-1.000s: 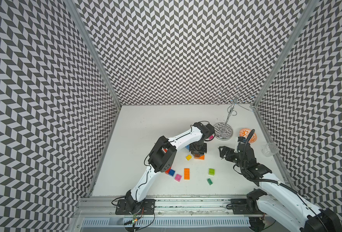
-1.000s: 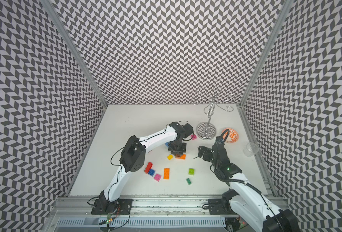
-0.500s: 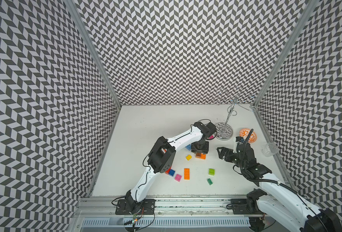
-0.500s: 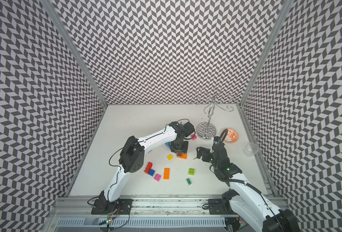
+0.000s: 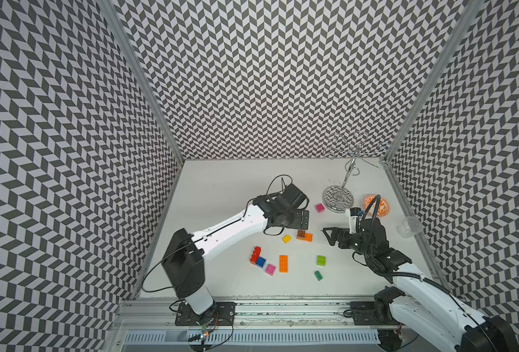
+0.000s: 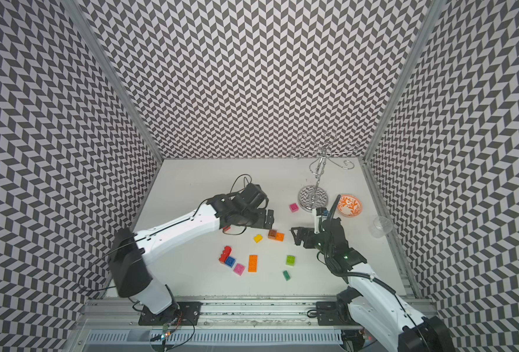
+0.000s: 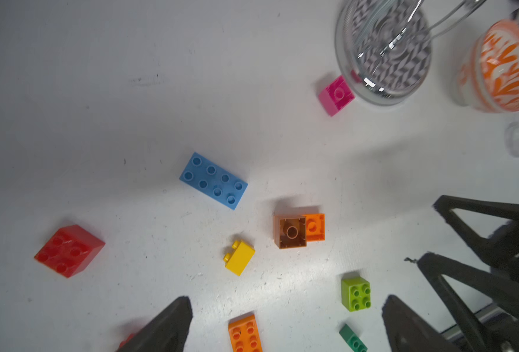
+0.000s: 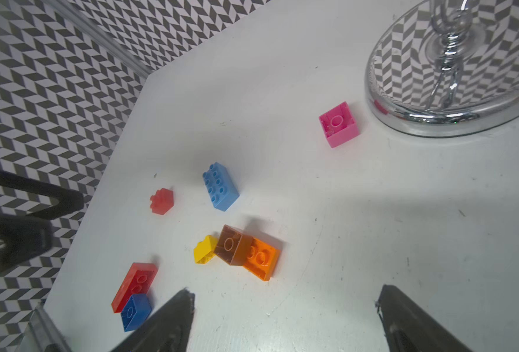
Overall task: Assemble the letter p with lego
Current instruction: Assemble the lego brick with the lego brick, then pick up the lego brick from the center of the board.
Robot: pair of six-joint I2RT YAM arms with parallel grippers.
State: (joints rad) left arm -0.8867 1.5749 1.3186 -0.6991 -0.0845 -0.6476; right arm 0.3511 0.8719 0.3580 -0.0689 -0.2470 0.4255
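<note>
**While jaws gape on both arms, bricks lie scattered**

Left gripper [image 7: 285,301]: jaws wide apart, nothing between them, above the white table [image 7: 130,91]. Right gripper [image 8: 284,291]: likewise wide and empty.

Mid-table: light blue oblong brick [image 7: 213,180], yellow brick [image 7: 240,257], and brown brick [image 7: 290,232], hollow side up, touching an orange brick [image 7: 314,227]. Red square brick [image 7: 69,251] lies apart. Pink brick [image 7: 336,96] sits just beside the chrome stand [image 7: 383,55].

Toward the rail: red oblong brick [image 8: 134,285] touching blue brick [image 8: 134,311], then 2nd pink brick [image 5: 270,269], orange oblong brick [image 5: 283,263], lime brick [image 5: 321,260], green brick [image 5: 318,275].
</note>
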